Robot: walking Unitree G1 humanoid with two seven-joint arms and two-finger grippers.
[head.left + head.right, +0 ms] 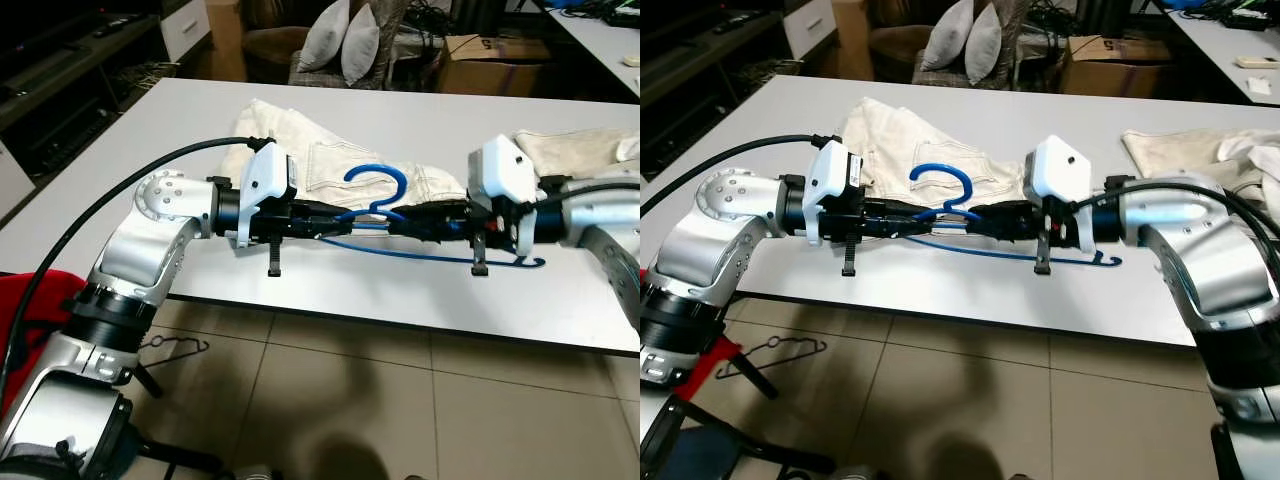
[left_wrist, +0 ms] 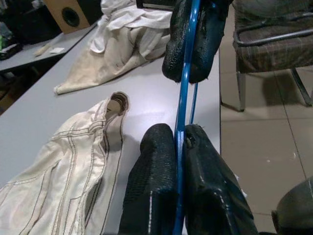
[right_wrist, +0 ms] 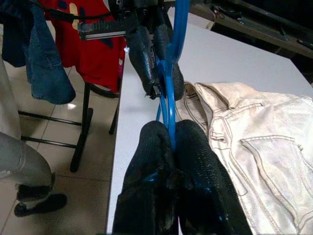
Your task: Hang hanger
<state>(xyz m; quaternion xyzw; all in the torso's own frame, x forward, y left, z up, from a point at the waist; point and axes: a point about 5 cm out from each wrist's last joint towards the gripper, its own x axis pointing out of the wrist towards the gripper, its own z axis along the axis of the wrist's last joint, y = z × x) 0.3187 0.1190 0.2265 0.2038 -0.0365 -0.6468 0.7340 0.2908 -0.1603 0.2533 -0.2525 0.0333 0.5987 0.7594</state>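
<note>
Two grippers are facing each other above the counter's (image 1: 560,300) near edge, the left gripper (image 1: 325,225) and right gripper (image 1: 405,222) each pinching the blue hanger (image 1: 375,190) with fingers closed tight. The hanger is hovering, hook upward, on the near side of white trousers (image 1: 890,140) lying mid-counter.

The blue hanger (image 1: 375,190) looks like smooth, glossy coated wire. The left gripper (image 2: 182,147) and right gripper (image 3: 172,142) have matt black fingers with a fine rubbery texture. The cream trousers (image 1: 890,140) are stitched cotton-like cloth. The table (image 1: 120,180) is smooth matt white; the floor tiles (image 1: 420,400) shine faintly.
</note>
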